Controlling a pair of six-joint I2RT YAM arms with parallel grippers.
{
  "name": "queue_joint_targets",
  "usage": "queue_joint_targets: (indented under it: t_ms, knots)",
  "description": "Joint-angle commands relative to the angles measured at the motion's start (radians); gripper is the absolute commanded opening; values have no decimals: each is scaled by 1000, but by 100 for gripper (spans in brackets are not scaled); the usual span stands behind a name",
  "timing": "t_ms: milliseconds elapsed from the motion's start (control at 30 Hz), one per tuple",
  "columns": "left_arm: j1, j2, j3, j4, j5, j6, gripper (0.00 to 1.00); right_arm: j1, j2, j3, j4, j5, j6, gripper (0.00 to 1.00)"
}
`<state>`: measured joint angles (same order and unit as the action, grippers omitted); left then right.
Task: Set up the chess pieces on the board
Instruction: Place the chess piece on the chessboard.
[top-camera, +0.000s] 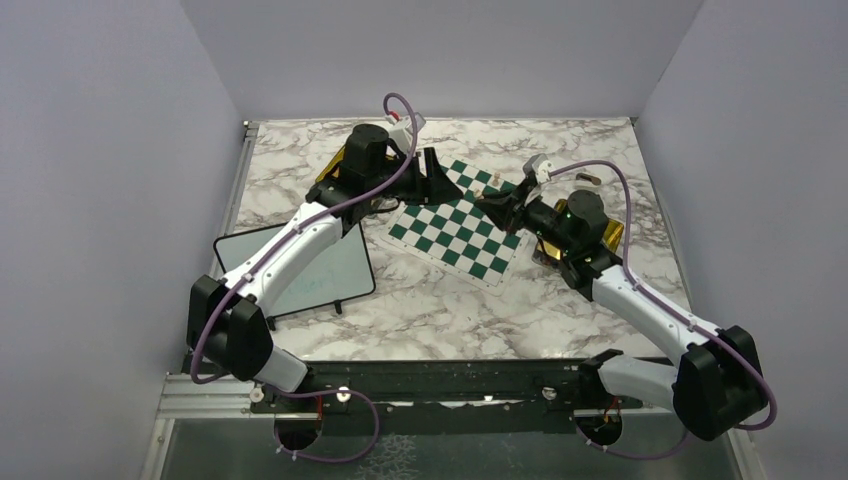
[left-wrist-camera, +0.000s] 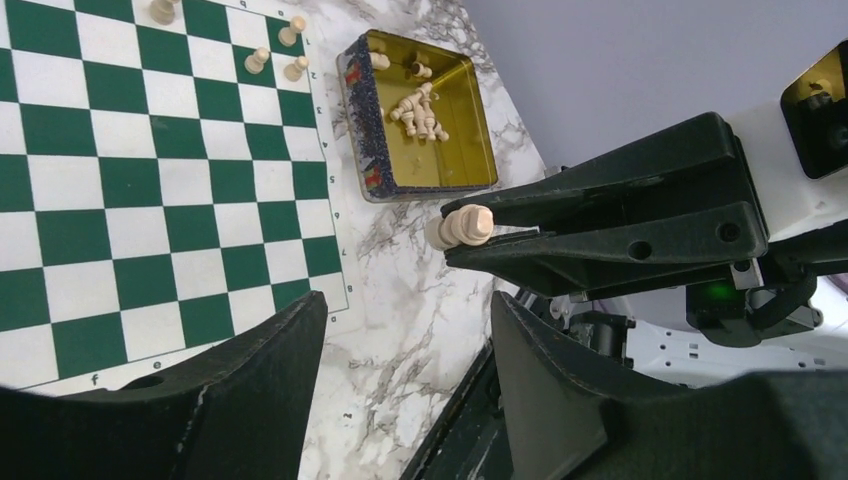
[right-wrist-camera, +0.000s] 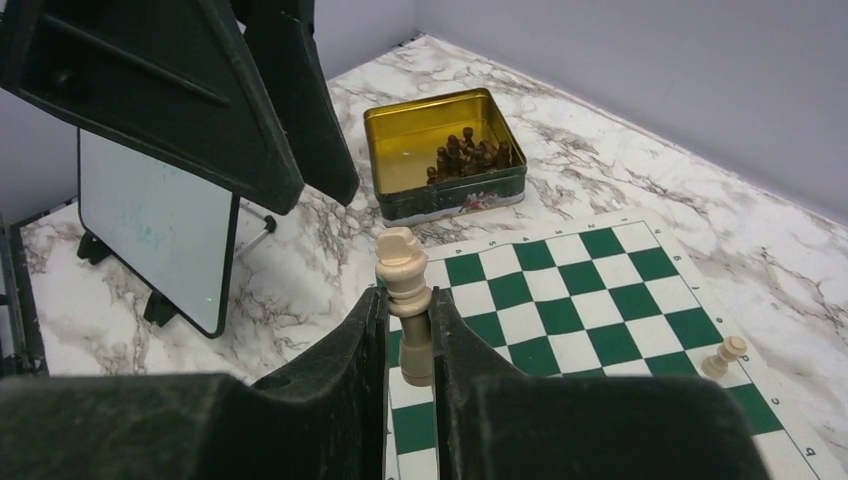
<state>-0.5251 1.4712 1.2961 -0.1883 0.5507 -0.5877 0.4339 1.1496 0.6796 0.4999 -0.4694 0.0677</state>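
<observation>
In the right wrist view, the right jaws were clenched on one tall pale chess piece (right-wrist-camera: 403, 268) at lower centre. Its long axis ran upright along the fingers, with the crowned head standing clear above their tips. It hung over the middle of the board (right-wrist-camera: 600, 300), not yet set on a square. The left jaws stood released and gripped nothing, in the upper left of that frame, above and to the left of the piece's head. In the left wrist view the piece lay crosswise just beyond the gap between them. The right arm had the piece. If it is to change arms, the free head looks like the end to take.

Beyond, I counted one board and four pale pieces (left-wrist-camera: 258, 60) standing on it near one edge. There were two tins on the bench (right-wrist-camera: 640, 130). One gold tin (right-wrist-camera: 450, 200) held dark pieces and the other gold tin (left-wrist-camera: 362, 120) held pale ones, both heaps too bunched to count. One whiteboard (right-wrist-camera: 160, 240) stood at the left.
</observation>
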Motion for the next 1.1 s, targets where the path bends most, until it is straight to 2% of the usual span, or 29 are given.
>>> queue_joint_targets:
  t_ms: [0,533,767,800,967,1067]
  knots:
    - [-3,25,38,25,80,-22,60,22,-14,-13,69,-23,8,16]
    - [-30,98,81,70,103,-52,48,40,25,37,-16,-10,-38,16]
    - [-58,133,105,70,91,-44,38,45,38,55,-35,-8,-36,16]
    - [-61,135,104,70,82,-40,36,45,38,55,-38,-8,-36,16]
    - [-75,135,96,70,49,-13,8,48,31,49,-58,1,-36,16]
    - [-82,131,94,69,30,2,0,48,23,48,-76,26,-28,17]
